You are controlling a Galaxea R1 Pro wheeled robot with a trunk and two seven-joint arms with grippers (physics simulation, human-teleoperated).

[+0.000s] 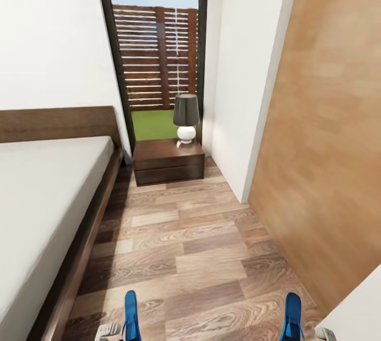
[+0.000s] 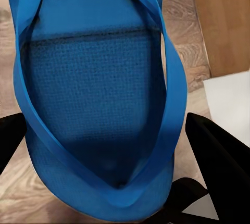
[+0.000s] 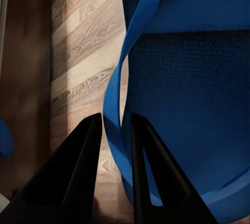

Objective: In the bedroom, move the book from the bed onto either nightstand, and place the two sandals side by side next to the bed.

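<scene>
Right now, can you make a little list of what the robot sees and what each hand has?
room: bedroom with wood-plank floor
bed: white mattress on dark wooden frame, at the head view's left
nightstand: dark brown, by the tall window, beyond the bed's headboard end
lamp: dark shade, white round base, on the nightstand
left gripper: around a blue sandal
right gripper: pinching a blue sandal's thong strap
book: not spotted

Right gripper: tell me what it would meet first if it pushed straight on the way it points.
The right gripper is pinched on the blue sandal's strap. Straight beyond the fingers lies the wood-plank floor, probably the first contact, though depth is unclear.
</scene>
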